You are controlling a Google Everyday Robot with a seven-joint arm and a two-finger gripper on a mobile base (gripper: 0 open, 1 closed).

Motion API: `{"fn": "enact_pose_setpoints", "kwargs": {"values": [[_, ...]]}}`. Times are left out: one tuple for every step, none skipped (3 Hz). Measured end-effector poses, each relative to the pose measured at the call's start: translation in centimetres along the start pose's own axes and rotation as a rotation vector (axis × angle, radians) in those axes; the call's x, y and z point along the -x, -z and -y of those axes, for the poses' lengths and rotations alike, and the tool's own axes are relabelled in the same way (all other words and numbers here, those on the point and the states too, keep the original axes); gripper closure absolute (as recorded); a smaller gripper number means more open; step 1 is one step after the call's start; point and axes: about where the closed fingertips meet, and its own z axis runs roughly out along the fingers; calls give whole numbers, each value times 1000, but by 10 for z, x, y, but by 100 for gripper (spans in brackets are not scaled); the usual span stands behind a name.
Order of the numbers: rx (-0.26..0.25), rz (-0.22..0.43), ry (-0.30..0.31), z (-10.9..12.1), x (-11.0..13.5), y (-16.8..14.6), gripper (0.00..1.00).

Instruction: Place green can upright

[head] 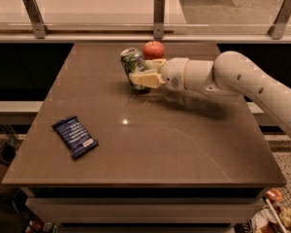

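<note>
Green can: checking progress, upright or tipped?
Green can nearly upright: silver top up, slight lean, gripped by the tool at the table's far side.

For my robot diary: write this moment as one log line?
gripper: shut on green can | green can: about upright, far side of table | red apple: just behind

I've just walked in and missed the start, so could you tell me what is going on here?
The robot's arm reaches in from the right, and its gripper has its fingers closed on the can at the far side of the table. The can is close to upright, leaning slightly, just in front of the apple. A blue packet lies near the front left, away from the arm.
</note>
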Motion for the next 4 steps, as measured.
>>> {"fn": "enact_pose_setpoints", "kwargs": {"values": [[0,0,0,0,0,0,100],[0,0,0,0,0,0,100],[22,20,10,0,6,-4,100],[14,95,30,5,26,6,100]]}}
